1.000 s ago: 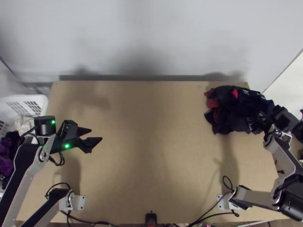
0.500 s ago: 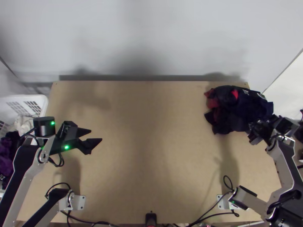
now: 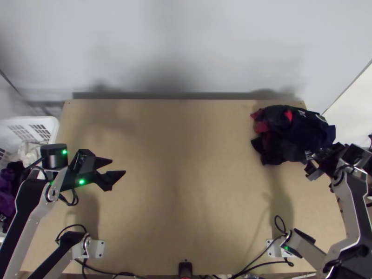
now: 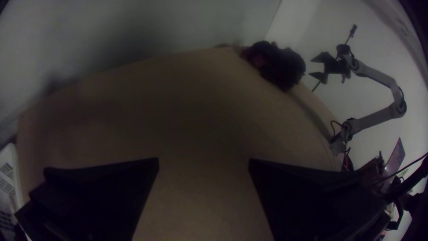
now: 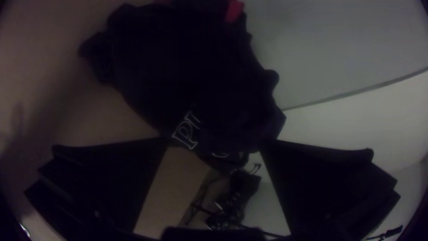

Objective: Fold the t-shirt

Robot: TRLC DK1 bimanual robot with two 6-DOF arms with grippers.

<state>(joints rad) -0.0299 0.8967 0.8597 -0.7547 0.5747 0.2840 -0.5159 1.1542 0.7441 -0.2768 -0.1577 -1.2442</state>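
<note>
Heads up, your t-shirt [image 3: 290,137] is bunched by desk's [image 3: 200,195] far right corner, right tool [image 5: 215,140] gaping right at it, left tool [image 3: 118,166] open near left edge. Careless shove could dump cloth overboard; greedy pinch probably drags whole wad.

The worktop's [image 3: 186,186] middle lay open from left gripper [image 3: 119,166] to bunched cloth [image 3: 297,135], which blocked the far right corner. The right gripper [image 3: 312,169] obstructed the right edge; a wall [image 3: 186,46] stood beyond the far edge.
</note>
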